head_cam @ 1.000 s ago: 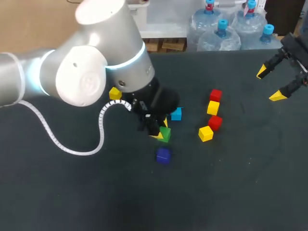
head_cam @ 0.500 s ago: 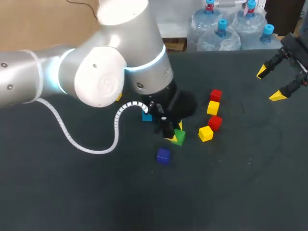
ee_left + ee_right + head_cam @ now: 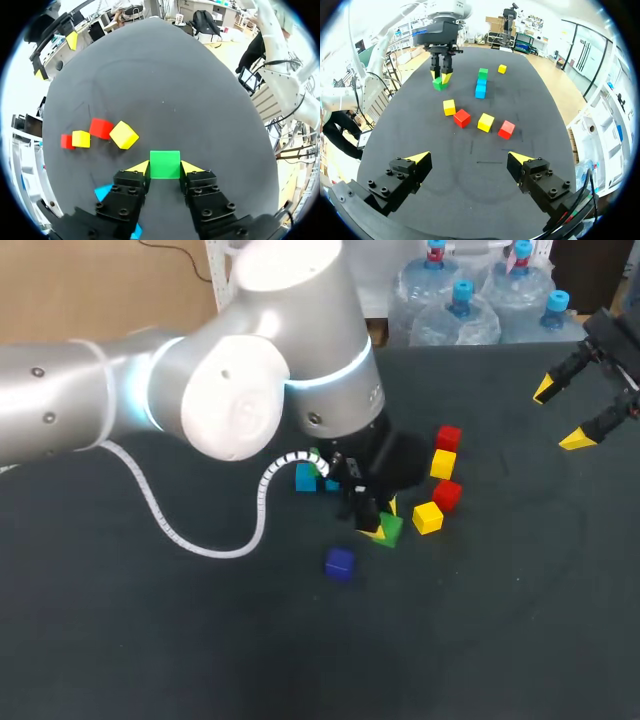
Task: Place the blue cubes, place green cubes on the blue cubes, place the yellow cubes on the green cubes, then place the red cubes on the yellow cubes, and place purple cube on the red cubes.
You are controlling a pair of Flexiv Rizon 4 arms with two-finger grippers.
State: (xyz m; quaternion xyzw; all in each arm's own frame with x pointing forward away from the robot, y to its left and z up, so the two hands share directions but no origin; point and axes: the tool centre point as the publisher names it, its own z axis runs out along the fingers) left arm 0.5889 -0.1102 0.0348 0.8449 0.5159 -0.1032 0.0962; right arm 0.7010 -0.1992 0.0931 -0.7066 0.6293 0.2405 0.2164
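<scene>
Gripping small green cube (image 3: 165, 164) in left tool (image 3: 381, 527), yellow tips clamped on two opposite sides.
Held just beside loose yellow cube (image 3: 427, 517) over dark worktop (image 3: 500, 620); right tool (image 3: 469, 158) spread wide, holding nothing, well apart.

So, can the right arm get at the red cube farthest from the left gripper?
Probably yes: the right gripper is open and empty, with bare table between it and that red cube. The left gripper, shut on the green cube, sits at the row's other end.
</scene>
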